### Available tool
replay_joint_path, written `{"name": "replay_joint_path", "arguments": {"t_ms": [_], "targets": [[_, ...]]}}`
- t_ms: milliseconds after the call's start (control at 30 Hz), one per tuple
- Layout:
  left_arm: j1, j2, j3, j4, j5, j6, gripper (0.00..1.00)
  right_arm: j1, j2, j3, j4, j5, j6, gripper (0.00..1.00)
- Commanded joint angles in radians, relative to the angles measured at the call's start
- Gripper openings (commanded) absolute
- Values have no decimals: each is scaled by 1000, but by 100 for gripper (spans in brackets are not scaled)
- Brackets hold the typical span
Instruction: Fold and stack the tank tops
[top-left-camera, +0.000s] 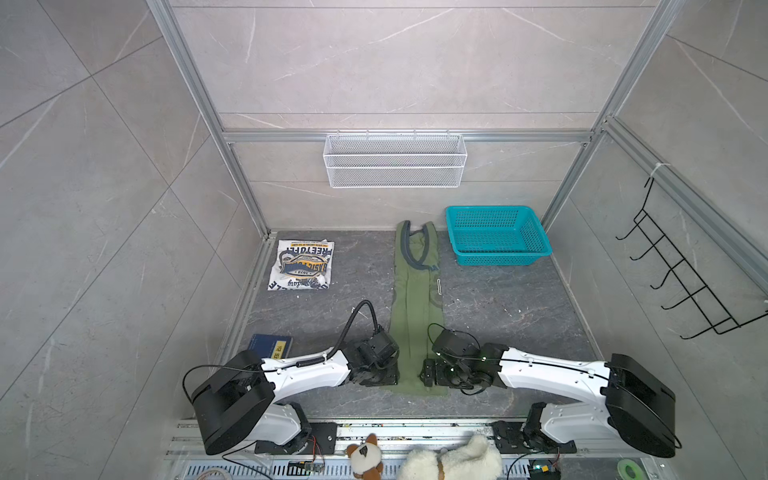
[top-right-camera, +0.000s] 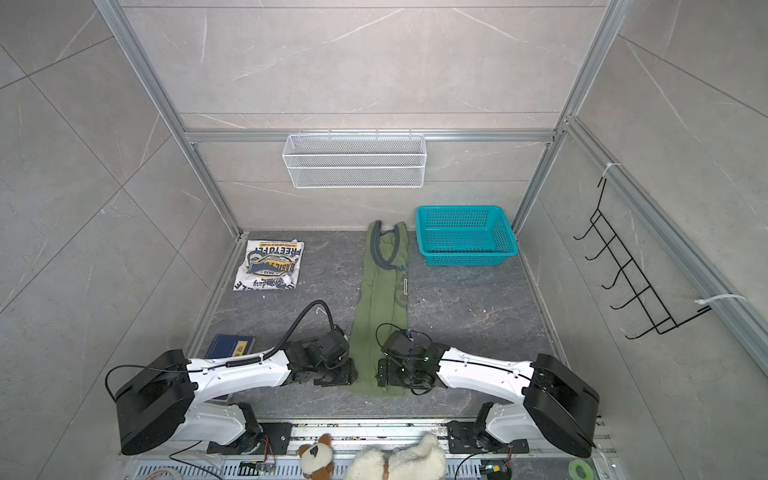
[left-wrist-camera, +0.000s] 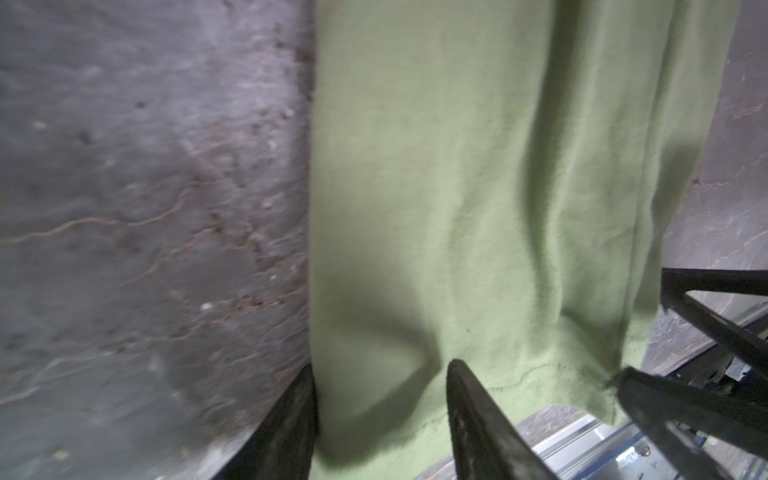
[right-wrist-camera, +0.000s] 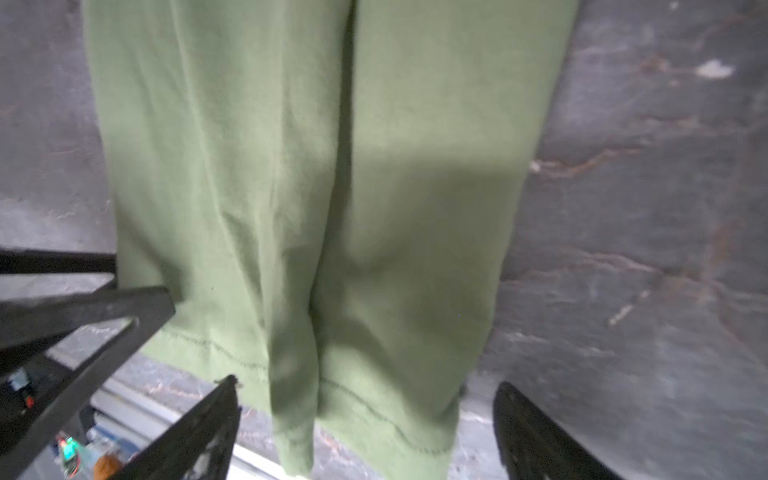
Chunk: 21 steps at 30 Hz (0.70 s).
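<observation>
Green top (top-left-camera: 417, 299) (top-right-camera: 380, 299) lies flat mid-desk (top-left-camera: 519, 324), folded lengthwise into a narrow strip. Its neck points at the back wall and its hem is near the front edge. We have both arms down at the hem, one per side. Left jaws: apart, straddling the hem's left edge, with cloth between them in the left wrist view. Right jaws: wide apart around the hem's right corner. White top (top-left-camera: 301, 266) sits folded, print up, at the back-left corner, well apart from the green one. Basket (top-left-camera: 503, 259) stands just right of the neck.
</observation>
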<state>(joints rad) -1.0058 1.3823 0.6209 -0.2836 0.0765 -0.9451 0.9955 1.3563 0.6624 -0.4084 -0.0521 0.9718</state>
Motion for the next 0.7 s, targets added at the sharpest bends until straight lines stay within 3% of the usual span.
{"name": "replay_joint_path", "arguments": {"t_ms": [0,200,433,600,667], "targets": [[-25,31,-7,-25,-13,-40,47,12,20,22,-57,52,5,90],[-40,-9,-44,-29,-12,-78,34,12,-27,-34,-72,65,31,70],[-43,-30,-53,-33,-4,-87,31,12,-39,-92,-37,62,86,44],[-49,-72,-83,-29,-3,-117,34,12,-86,-119,-39,72,106,44],[-50,-92,-95,-25,-2,-129,37,13,-121,-125,-33,59,104,49]]}}
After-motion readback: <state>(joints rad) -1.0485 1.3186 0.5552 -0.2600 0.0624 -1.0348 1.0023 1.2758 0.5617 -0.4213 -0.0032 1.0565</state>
